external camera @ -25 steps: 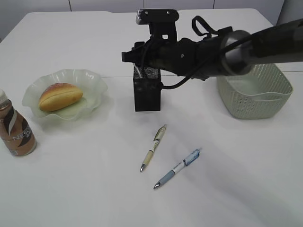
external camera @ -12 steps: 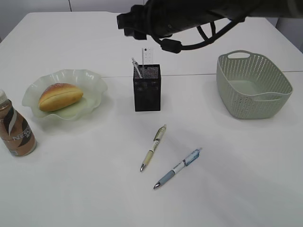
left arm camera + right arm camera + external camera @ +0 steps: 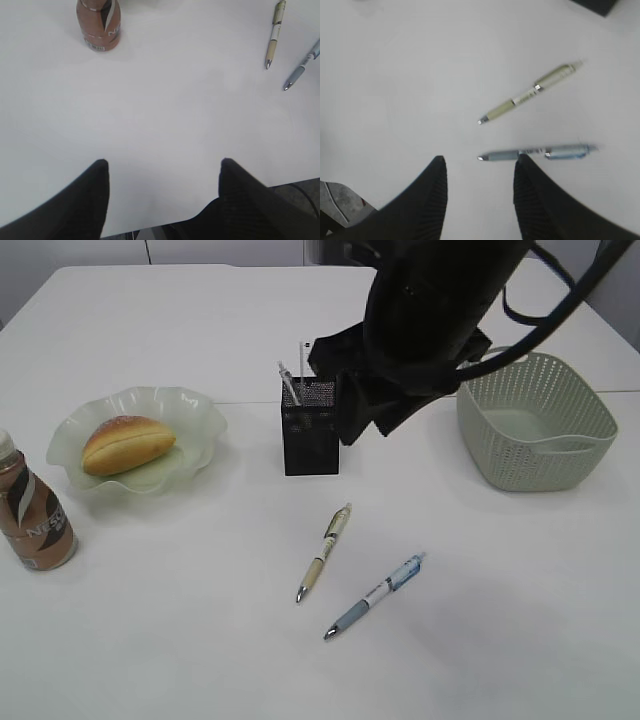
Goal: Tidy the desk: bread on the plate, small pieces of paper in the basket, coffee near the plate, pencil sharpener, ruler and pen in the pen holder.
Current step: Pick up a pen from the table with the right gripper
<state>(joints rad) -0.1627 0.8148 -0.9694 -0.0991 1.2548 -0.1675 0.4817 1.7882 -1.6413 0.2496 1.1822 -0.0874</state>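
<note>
In the exterior view, the bread (image 3: 127, 443) sits on the wavy plate (image 3: 195, 410) at the left of the frame, so that job looks done, and the coffee bottle (image 3: 33, 510) stands just beside the plate at the far left, where it should be. The black pen holder (image 3: 309, 437) stands in the middle, with a pen and a thin white thing poking out of its top; that white thing may be the ruler, but the big dark arm covers part of it. Two pens lie flat on the tabletop (image 3: 150, 640) below the holder, the green pen (image 3: 324, 552) and the blue pen (image 3: 375, 596), near each other but not touching, so they are not yet put away. The basket (image 3: 536, 420) is at the right, and I see no paper bits or sharpener. In the left wrist view, the left gripper (image 3: 163, 172) hangs wide open with nothing in it, high over bare tabletop near its edge, far from the coffee bottle in the upper left and the pens in the upper right. In the right wrist view, the right gripper (image 3: 480, 165) is open and empty too, pointing down with the blue pen just above its tips, so it looks ready to pick that pen.
</note>
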